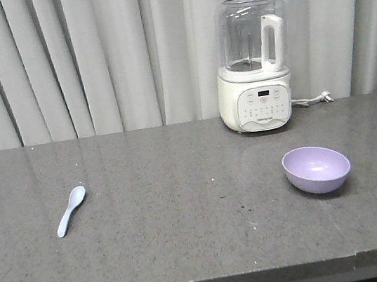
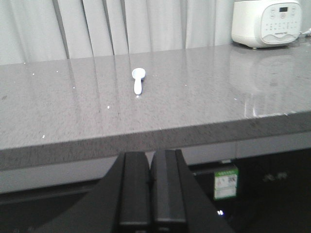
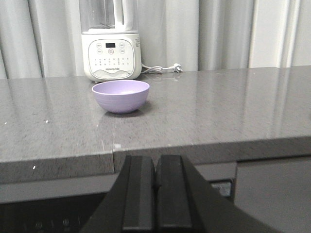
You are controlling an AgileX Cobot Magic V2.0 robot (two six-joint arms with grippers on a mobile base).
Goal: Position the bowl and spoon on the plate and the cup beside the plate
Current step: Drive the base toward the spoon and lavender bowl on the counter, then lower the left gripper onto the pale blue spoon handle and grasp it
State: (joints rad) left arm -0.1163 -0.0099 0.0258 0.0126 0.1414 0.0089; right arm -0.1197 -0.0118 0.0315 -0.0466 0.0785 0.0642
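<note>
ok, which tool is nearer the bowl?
Right. The right tool sits short of the counter, facing the bowl; the left tool faces the spoon, with no bowl in its view.

A small pale blue plastic spoon lies flat on the grey surface at 9 o'clock, its scoop pointing to 1 o'clock. The smooth lavender bowl stands upright and empty at 3 o'clock, well apart from the spoon.

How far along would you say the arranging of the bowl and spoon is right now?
Nothing looks done yet. The spoon lies alone on the left of the counter, and the bowl sits alone to the right. No plate or cup shows in any view. Nothing is in hand: the left gripper and right gripper are shut and empty, short of the counter edge. Every placement is left.
</note>
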